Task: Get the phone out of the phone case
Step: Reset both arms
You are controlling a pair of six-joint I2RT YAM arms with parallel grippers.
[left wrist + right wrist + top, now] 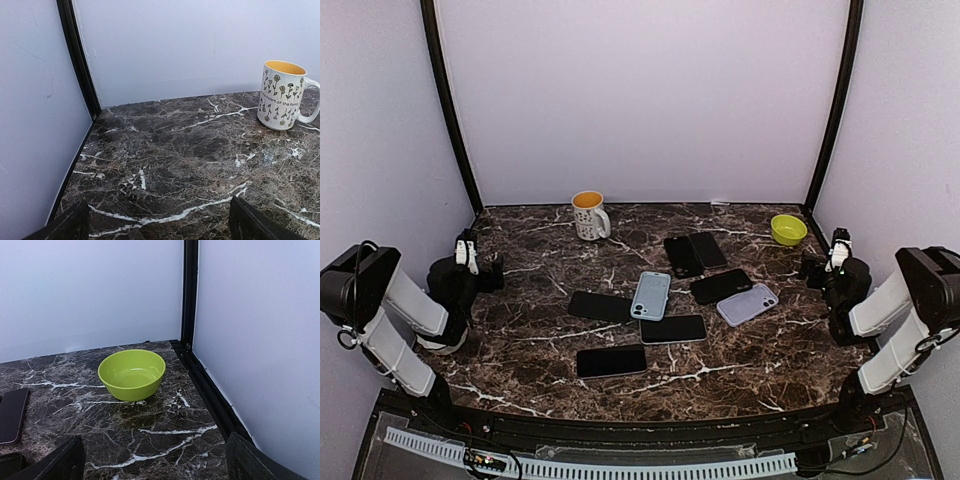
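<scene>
I am holding my left jaws and right jaws wide apart above the desk [520,350], gripping nothing. The mug [280,95] is standing upper right in my left wrist view, its inside showing within the rim. The bowl [132,374] is showing only its bare inside. Only the top view is showing the light blue phone case [651,295], lying mid-frame among black phones [611,361]; whether a phone is inside, I cannot tell.

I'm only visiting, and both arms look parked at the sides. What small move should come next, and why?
Probably the right gripper should swing inward toward the lavender phone, lying back-up and apparently in its case. It is the nearest such phone, the jaws stand open and empty, and that wrist faces the green bowl instead.
</scene>
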